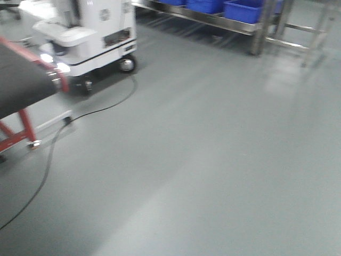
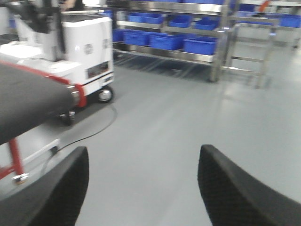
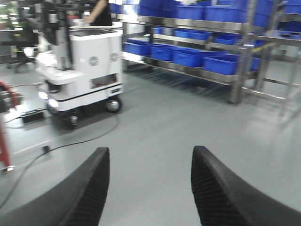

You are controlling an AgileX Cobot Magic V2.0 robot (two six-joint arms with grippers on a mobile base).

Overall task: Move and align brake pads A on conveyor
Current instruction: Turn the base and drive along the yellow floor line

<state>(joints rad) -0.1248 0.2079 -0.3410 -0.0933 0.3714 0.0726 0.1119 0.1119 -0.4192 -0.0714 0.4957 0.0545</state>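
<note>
The left gripper (image 2: 141, 197) hangs over bare grey floor (image 1: 213, 160) with its two black textured fingers (image 2: 61, 188) spread wide apart and nothing between them. The right gripper (image 3: 150, 193) shows the same stance: its fingers (image 3: 225, 193) stand well apart, with only floor visible in the gap.

The conveyor (image 1: 21, 80) sits at the far left of the front view, where only one end of its dark charcoal belt comes into frame, edged by a red rail and carried on a red frame leg (image 1: 24, 125) with a small foot on the floor. The left wrist view catches the same belt end at its left side, rounded over a roller; the stretch of belt in view is plain dark fabric (all three pictures are somewhat blurred).

Just beyond the belt end stands a white wheeled robot base (image 1: 96, 37) with lit lamps low on its front. A black cable (image 1: 101, 109) runs across the floor from near its wheel toward the conveyor's leg and on to the lower left. Along the back wall, steel shelving (image 3: 240, 52) holds rows of blue bins (image 3: 188, 56). In the right wrist view a person (image 3: 99, 12) in dark clothing stands behind the white base, seen only in part.
</note>
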